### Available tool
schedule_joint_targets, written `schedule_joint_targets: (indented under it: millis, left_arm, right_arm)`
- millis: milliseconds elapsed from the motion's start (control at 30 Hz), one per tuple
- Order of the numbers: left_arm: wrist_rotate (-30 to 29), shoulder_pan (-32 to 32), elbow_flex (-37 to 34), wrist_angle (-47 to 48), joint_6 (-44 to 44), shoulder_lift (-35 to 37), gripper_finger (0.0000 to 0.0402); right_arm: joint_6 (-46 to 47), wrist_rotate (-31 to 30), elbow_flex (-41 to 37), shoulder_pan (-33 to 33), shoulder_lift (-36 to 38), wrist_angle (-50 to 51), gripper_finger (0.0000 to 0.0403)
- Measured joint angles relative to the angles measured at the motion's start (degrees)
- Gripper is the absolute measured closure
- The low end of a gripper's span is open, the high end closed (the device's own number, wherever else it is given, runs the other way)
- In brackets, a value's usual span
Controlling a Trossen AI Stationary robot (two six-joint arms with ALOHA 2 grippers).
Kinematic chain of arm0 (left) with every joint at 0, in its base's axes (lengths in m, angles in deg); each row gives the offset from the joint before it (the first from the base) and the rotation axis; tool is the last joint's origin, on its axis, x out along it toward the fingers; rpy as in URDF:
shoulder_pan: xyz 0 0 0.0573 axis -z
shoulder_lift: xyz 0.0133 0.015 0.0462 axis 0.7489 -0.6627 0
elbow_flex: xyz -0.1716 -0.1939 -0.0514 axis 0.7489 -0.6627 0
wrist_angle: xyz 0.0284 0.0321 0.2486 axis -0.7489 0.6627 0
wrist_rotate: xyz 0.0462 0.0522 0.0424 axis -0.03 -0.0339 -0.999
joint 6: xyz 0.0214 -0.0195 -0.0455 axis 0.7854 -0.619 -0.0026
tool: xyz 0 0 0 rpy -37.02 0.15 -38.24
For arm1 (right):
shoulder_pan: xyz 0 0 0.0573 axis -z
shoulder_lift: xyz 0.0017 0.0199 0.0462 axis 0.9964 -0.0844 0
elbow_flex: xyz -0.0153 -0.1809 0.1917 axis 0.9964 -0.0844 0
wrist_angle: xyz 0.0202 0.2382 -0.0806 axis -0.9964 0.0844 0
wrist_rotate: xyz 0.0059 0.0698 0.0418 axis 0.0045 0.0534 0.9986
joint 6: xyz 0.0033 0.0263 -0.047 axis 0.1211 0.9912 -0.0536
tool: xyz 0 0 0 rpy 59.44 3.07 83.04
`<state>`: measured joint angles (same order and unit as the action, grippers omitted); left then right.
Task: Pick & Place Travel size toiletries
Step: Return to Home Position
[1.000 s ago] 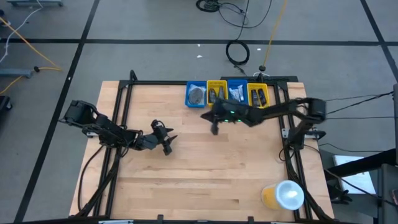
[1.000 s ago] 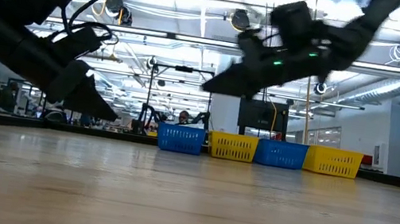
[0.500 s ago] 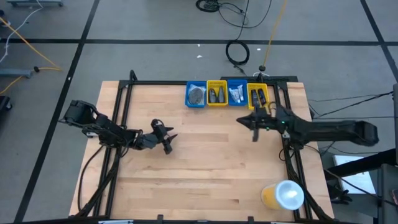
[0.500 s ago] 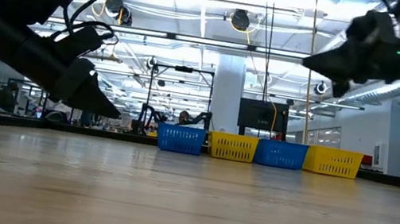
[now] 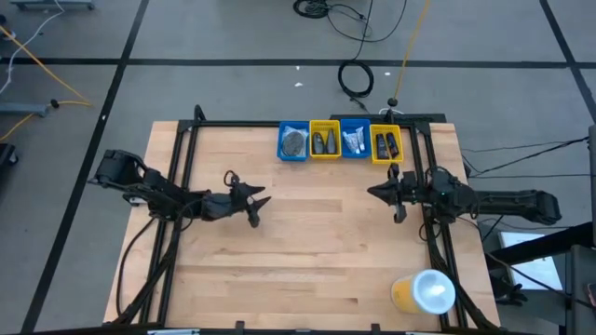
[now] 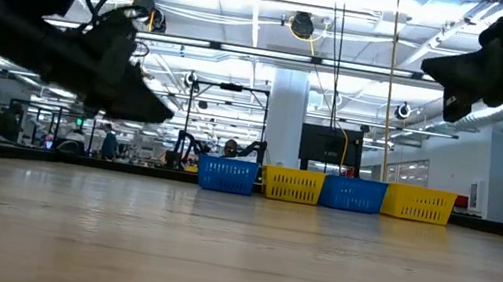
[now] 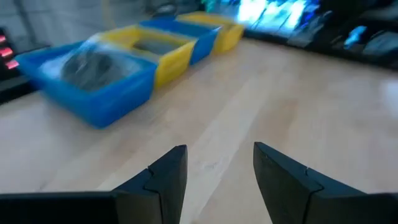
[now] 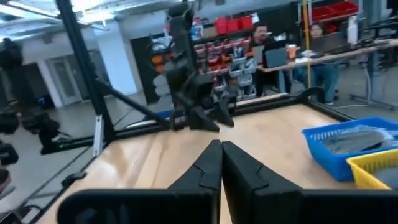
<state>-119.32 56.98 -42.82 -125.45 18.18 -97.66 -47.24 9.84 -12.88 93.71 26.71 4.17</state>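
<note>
Nearest, at the front right corner of the table [image 5: 307, 279], a yellow cup [image 5: 424, 293] with a white lid is seen, apart from everything else. No loose item is to be found on the boards.

At mid-table the left gripper [image 7: 219, 152] is held above the wood on the left side, its fingers spread with nothing between them. The right gripper [image 5: 382, 193] is held over the right side, near the frame; in its wrist view its fingers are pressed together and nothing is pinched.

Farthest, along the back edge, four bins [image 5: 281, 141] are set in a row, blue and yellow by turns. The toiletries [image 5: 324, 141] are lodged inside them: dark pieces mostly, with what may be a white tube in the right blue bin, though that is too small to be sure of.

Sorting is judged to be finished, and the return to rest is the step in hand. No grasp is called for next; both arms need only be folded back clear of the bins.
</note>
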Motion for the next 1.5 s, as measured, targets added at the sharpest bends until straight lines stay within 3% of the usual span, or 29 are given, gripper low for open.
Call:
schedule_joint_targets:
  millis: [200,367,667,1100,1200,1333,1500]
  left_arm:
    - [7.27,-3.14,0.09,-1.57,3.06,5.97,0.0220]
    - [8.82,-4.96,0.11,2.98,5.63,13.12,0.0220]
    - [8.69,-7.17,0.09,14.99,6.27,26.00,0.0220]
    - [8.62,-9.54,0.09,34.54,5.27,43.51,0.0220]
    - [12.42,-9.59,0.09,37.68,6.79,46.80,0.0222]
    - [17.35,-9.65,0.09,44.49,9.99,54.24,0.0257]
    - [19.66,-9.66,0.09,55.01,15.33,65.16,0.0357]
  right_arm:
    - [-2.53,1.53,-0.24,-3.65,4.07,7.13,0.0402]
    - [-4.27,0.88,-0.34,-7.08,7.73,11.72,0.0402]
    - [-8.51,-10.38,-0.41,-12.77,12.61,13.96,0.0403]
    - [0.19,-10.21,-0.46,-16.98,14.81,23.07,0.0403]
    - [2.79,-10.27,-0.46,-16.96,14.15,22.80,0.0403]
    - [3.29,-10.48,-0.46,-16.93,13.87,22.65,0.0403]
    - [3.12,-10.51,-0.46,-16.93,13.85,22.65,0.0399]
